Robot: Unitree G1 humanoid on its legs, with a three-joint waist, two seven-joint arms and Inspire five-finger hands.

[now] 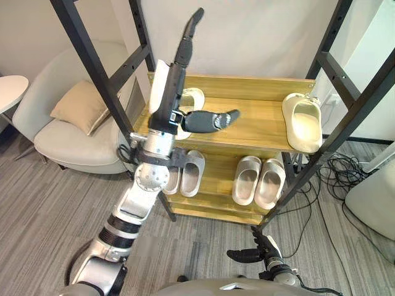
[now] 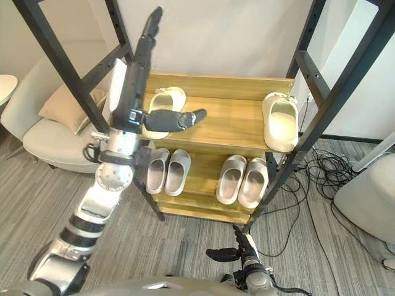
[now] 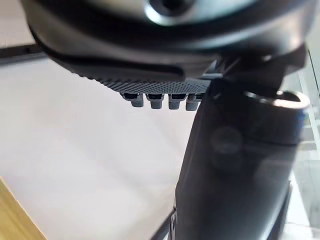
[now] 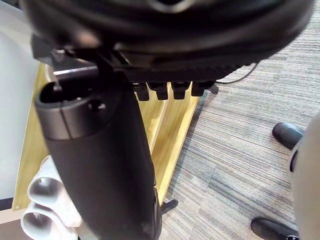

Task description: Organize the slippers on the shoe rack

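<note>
Left hand [image 1: 171, 92] raised in front of shoe rack [image 1: 253, 117], fingers straight and pointing up, thumb stuck out sideways over top shelf; nothing held. Probably poised for a reach or a push, not a grasp. Right hand [image 1: 250, 254] low near the floor in front of the rack, fingers loosely extended, empty, apparently idle.

Top shelf: left cream slipper [image 2: 165, 98] just behind the left hand, partly covered by it; contact impossible to judge. Right cream slipper [image 1: 303, 120] at the far right end, well apart from the first. Likely a split pair, hence the probable job: bringing them side by side.

Lower shelf: grey slipper pair [image 2: 168, 171] at left, beige slipper pair [image 1: 258, 180] at right, each pair side by side, looking already sorted.

Obstacles: black slanted rack post [image 1: 92, 61] close beside the left arm, limiting sideways swing; opposite post near the right slipper. Armchair [image 1: 68, 142] with tan cushion [image 1: 80, 106] off to the left, white side table [image 1: 9, 89] beyond, both clear of the work.
</note>
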